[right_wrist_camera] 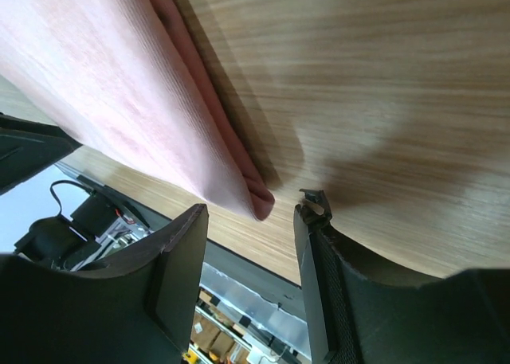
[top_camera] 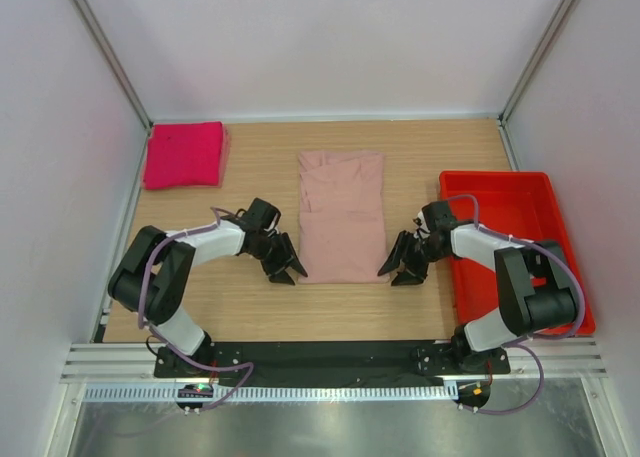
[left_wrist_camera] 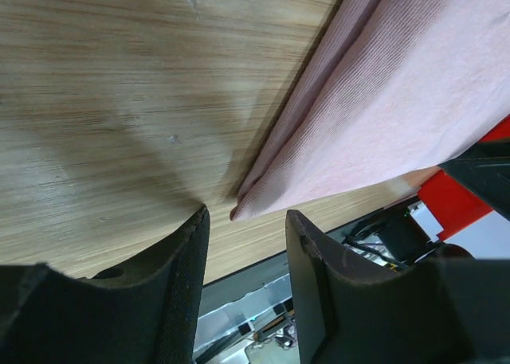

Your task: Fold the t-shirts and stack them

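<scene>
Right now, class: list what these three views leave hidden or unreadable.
Top view: the right arm covers part of the red bin.
Top view: the magenta shirt is too small to count its layers.
Wrist views: the pale pink shirt is cut off by the frame; only one corner shows.
Everywhere: its underside, hidden by itself.

pale pink shirt (top_camera: 342, 215), magenta shirt (top_camera: 185, 154)

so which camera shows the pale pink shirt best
Top external: the whole pale pink shirt lies folded mid-table. Left wrist shows only one near corner, by the left gripper; right wrist only the other, by the right gripper.
</scene>
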Motion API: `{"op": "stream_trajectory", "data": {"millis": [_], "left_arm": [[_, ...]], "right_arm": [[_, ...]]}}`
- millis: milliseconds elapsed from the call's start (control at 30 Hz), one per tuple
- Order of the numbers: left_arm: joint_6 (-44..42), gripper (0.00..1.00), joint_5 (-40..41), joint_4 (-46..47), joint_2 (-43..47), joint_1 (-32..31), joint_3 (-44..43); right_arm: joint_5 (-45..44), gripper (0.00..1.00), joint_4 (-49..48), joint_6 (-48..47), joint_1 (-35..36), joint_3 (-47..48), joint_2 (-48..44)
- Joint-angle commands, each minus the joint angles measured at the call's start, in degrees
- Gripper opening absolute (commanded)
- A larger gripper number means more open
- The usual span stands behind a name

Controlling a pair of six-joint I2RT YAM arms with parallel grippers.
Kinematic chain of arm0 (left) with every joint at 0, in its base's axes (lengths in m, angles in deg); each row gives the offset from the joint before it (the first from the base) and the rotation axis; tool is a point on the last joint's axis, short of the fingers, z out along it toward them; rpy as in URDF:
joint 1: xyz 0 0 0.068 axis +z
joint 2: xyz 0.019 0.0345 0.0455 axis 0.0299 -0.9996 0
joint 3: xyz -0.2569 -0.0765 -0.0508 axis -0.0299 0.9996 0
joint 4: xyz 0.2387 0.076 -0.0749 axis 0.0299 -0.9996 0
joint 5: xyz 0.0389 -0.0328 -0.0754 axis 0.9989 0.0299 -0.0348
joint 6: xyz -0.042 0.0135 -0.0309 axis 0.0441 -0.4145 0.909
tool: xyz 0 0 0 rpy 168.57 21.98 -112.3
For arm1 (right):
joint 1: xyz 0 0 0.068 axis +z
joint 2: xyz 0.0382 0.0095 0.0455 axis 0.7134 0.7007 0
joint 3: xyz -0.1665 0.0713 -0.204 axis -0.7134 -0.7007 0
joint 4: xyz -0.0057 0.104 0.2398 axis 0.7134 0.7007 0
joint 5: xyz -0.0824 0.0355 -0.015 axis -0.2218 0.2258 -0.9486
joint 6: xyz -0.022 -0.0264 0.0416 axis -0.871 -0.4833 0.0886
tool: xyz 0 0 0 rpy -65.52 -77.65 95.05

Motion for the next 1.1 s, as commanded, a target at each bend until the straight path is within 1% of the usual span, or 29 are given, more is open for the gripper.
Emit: {"op": "stream_trajectory", "data": {"millis": [0,233,467,567,600,667,700,767,800,867,900,1067], "left_arm": [[1.1,0.44,3.2,2.5,-1.4,0.1,1.2],[2.0,0.41,2.5,2.5,-2.9,0.1,1.4],[2.5,0.36,2.0,2.5,-4.7,0.1,0.4],[2.4,0.31,1.7,2.7,-5.6,0.1,-0.4],[2.4,0.25,1.7,2.7,-5.7,0.1,-0.4],[2.4,0.17,2.3,2.5,-5.3,0.1,-0.4],[2.2,0.11,2.6,2.3,-5.1,0.1,-0.4],[1.2,0.05,3.1,1.6,-4.7,0.1,-0.4],[0.8,0.0,3.1,1.2,-4.7,0.1,-0.6],[-0.4,0.0,3.1,0.9,-4.5,0.1,-0.5],[-0.7,0.0,3.1,0.9,-4.0,0.1,-0.4],[-2.1,0.0,3.2,0.2,-0.1,-0.4,2.5]], "right_arm": [[-5.0,0.54,-4.9,1.1,0.1,-0.6,2.1],[-5.0,0.52,-7.1,2.5,0.1,-2.0,3.2],[-4.5,0.45,-8.7,2.7,0.1,-2.2,4.9],[-4.7,0.41,-9.3,2.6,0.1,-2.6,5.4],[-4.7,0.4,-9.6,2.4,0.2,-2.6,5.6],[-4.6,0.34,-9.5,1.9,0.2,-2.4,6.3],[-4.6,0.29,-9.6,1.4,0.1,-2.2,6.5],[-4.4,0.25,-9.7,0.5,0.2,-1.9,6.5],[-4.2,0.17,-9.5,-0.6,0.2,-1.7,6.4],[-4.0,0.11,-9.1,-1.3,0.5,-1.2,6.0],[-4.1,0.06,-9.1,-1.6,0.5,-1.1,5.4],[-3.8,0.02,-7.1,-3.7,3.3,-0.9,2.5]]}}
